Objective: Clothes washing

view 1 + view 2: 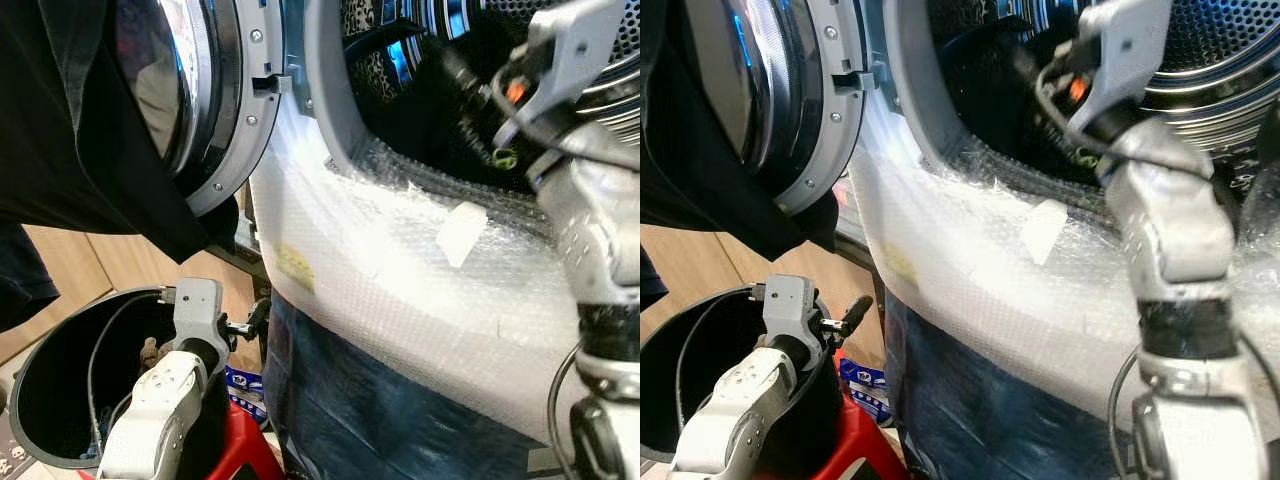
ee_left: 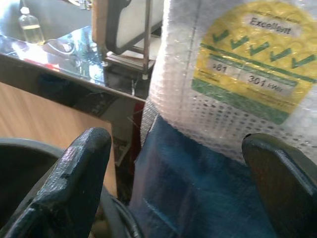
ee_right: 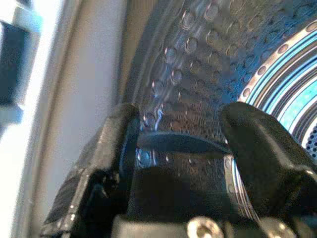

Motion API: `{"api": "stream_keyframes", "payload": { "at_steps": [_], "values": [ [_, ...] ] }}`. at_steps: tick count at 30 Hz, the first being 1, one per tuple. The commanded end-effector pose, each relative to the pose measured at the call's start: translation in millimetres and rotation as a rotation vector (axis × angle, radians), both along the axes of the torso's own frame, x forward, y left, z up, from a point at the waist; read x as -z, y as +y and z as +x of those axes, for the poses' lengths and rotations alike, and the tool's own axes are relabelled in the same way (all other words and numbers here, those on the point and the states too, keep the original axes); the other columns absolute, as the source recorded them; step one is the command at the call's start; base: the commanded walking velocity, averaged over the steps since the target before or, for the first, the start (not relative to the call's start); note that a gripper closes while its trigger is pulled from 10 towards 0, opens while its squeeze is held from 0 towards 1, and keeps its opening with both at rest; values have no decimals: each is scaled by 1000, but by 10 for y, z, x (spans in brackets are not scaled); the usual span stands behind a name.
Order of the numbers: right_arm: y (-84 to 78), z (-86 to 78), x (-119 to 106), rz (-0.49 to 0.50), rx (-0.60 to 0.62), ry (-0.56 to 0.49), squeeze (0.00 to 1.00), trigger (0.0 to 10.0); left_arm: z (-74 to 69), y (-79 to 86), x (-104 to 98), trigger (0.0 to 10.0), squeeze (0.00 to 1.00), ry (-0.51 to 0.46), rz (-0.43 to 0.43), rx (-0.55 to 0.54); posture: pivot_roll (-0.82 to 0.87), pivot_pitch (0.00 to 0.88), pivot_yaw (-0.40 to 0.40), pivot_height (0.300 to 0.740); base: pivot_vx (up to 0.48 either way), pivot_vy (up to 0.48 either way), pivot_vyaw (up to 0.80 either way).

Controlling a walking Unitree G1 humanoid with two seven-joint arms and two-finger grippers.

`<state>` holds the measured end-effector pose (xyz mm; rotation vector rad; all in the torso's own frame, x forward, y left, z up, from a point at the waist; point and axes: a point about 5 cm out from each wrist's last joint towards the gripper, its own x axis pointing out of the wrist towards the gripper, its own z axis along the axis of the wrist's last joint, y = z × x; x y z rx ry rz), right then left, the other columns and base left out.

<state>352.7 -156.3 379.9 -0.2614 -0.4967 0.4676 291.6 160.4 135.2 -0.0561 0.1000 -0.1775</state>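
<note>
Loading stage, washer door point(image 1: 205, 100) open.
Right hand point(image 3: 181, 134) inside drum point(image 1: 1220, 60), fingers apart, empty; left hand point(image 2: 178, 183) wide over basket point(image 1: 40, 370); dark garment point(image 1: 70, 120) in drum.

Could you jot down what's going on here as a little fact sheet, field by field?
Machine: front-loading washing machine, front wrapped in bubble wrap, door open
Drum: steel drum with dark clothing inside
Right gripper: right gripper reaching into the drum, fingers open
Left gripper: left gripper held low beside the machine, fingers open, holding nothing
Basket: dark laundry basket on the floor, left of the machine
Label: yellow energy sticker under the wrap
</note>
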Motion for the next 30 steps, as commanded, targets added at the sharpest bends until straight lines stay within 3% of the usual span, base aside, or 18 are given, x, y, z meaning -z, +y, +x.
{"api": "stream_keyframes", "payload": {
  "at_steps": [1,7,11,14,17,20,22,26,29,30],
  "values": [
    [-22,72,-44,-41,20,39,0,10000,1,-68,-68,10000,0,-31,0,30,-45,0,-61,740,0,0,0],
    [-87,236,-42,-119,85,123,0,10000,-7,-87,-58,10000,0,-31,0,36,-36,0,-69,740,0,0,0],
    [-101,186,-135,-74,25,67,0,10000,-20,-73,-49,10000,0,-32,3,33,-31,0,-70,740,0,0,0],
    [-101,13,-235,-4,-115,-25,0,10000,-30,-91,-29,10000,0,-29,-8,45,-48,0,-64,740,0,0,0],
    [-117,-81,-212,2,-165,-35,0,10000,-29,-109,-2,10000,0,-20,-10,58,-54,0,-65,740,0,0,0],
    [-128,-227,-168,73,-241,-34,0,10000,-38,-121,22,10000,0,-12,-12,66,-55,0,-63,740,0,0,0],
    [-160,-369,-120,122,-291,2,0,10000,-49,-123,40,10000,0,-8,-11,70,-50,0,-63,740,0,0,0],
    [-112,-498,65,75,-319,131,0,10000,-51,-97,59,10000,0,-1,-1,72,-48,0,-63,740,0,0,0],
    [-72,-669,163,63,-412,200,0,10000,-44,-57,64,10000,0,-1,0,63,-53,0,-64,740,0,0,0],
    [-52,-807,174,52,-490,207,0,10000,-44,-53,73,10000,0,1,3,63,-62,0,-61,740,0,0,0]
  ]
}}
